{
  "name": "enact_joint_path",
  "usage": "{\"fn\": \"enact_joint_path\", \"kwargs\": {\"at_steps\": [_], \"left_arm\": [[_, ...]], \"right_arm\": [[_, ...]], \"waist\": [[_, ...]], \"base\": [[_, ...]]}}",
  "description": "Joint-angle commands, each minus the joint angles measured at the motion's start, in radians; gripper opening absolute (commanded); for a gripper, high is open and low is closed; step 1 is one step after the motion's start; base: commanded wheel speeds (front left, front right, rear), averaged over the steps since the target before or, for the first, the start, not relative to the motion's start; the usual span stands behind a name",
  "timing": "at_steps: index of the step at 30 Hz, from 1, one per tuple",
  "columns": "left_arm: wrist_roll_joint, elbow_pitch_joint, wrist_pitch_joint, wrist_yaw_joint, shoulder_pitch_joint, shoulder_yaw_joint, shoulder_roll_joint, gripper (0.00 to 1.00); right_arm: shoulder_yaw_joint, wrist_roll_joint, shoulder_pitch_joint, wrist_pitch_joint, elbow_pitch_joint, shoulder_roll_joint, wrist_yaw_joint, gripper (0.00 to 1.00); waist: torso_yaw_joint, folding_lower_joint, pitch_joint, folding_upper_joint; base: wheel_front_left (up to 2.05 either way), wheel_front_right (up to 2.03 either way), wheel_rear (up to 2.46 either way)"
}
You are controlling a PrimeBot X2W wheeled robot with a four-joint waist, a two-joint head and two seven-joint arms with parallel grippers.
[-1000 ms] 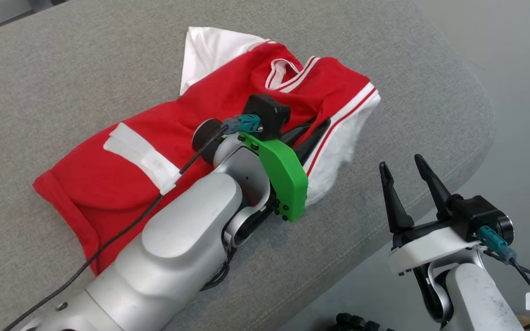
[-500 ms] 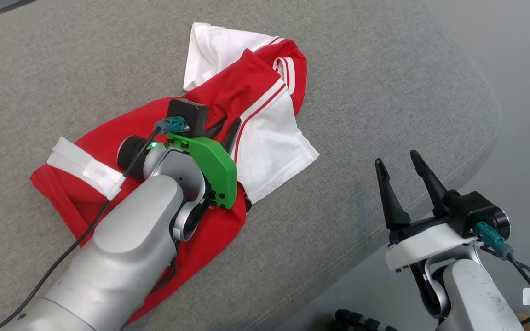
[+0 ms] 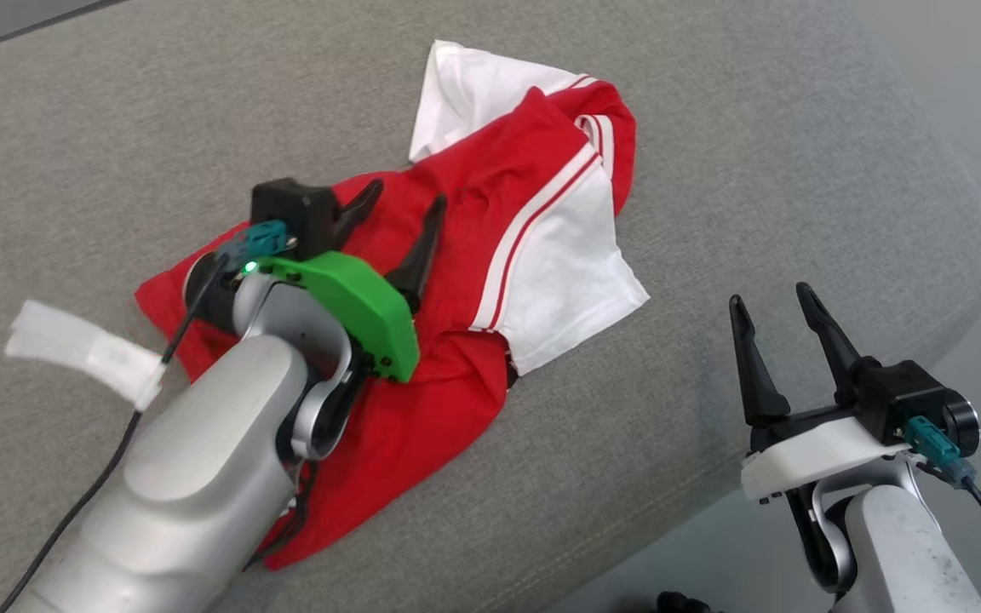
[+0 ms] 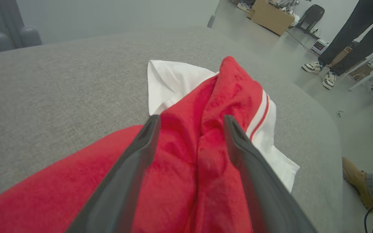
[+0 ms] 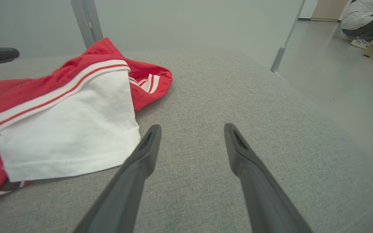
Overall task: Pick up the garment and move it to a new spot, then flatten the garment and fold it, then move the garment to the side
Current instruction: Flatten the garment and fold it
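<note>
Grey woven-fabric cushion (image 3: 754, 128) carried crumpled red-and-white jersey garment (image 3: 490, 200), mid-surface. Garment judged light, limp, not slippery; best pinched at raised red fold (image 4: 202, 136) or white sleeve hem (image 3: 584, 332). Left gripper (image 3: 407, 194) fingers spread astride red fold, grasping nothing. Right gripper (image 3: 771, 295) spread, empty, beside cloth.

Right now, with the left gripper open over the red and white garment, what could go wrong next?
The left gripper, open, straddles a raised red ridge of the garment; pulling away could snag it.
The garment lies bunched, its white sleeve folded over red cloth; flattening may press creases in.
That sleeve lies toward the edge of the grey cushion, so a tug that way might slide it off.
</note>
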Motion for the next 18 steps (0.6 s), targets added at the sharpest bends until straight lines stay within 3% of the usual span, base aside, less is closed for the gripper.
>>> {"fn": "enact_joint_path", "kwargs": {"at_steps": [1, 10, 18], "left_arm": [[-0.011, -0.025, -0.010, 0.012, 0.029, 0.009, 0.019, 1.00], [-0.019, -0.272, -0.148, 0.152, 0.282, 0.108, 0.181, 1.00], [-0.039, -0.288, -0.237, 0.181, 0.448, 0.144, 0.210, 1.00]], "right_arm": [[-0.007, -0.013, 0.009, -0.003, -0.005, -0.002, -0.001, 1.00], [-0.053, -0.060, 0.033, -0.003, -0.027, -0.026, -0.001, 1.00], [-0.082, -0.074, 0.053, -0.003, -0.024, -0.063, -0.001, 1.00]], "waist": [[0.057, 0.0000, -0.031, -0.0001], [0.209, 0.0000, -0.094, -0.0001], [0.326, 0.0000, -0.138, -0.0001]], "base": [[0.00, 0.00, 0.00], [0.00, 0.00, 0.00], [0.00, 0.00, 0.00]]}}
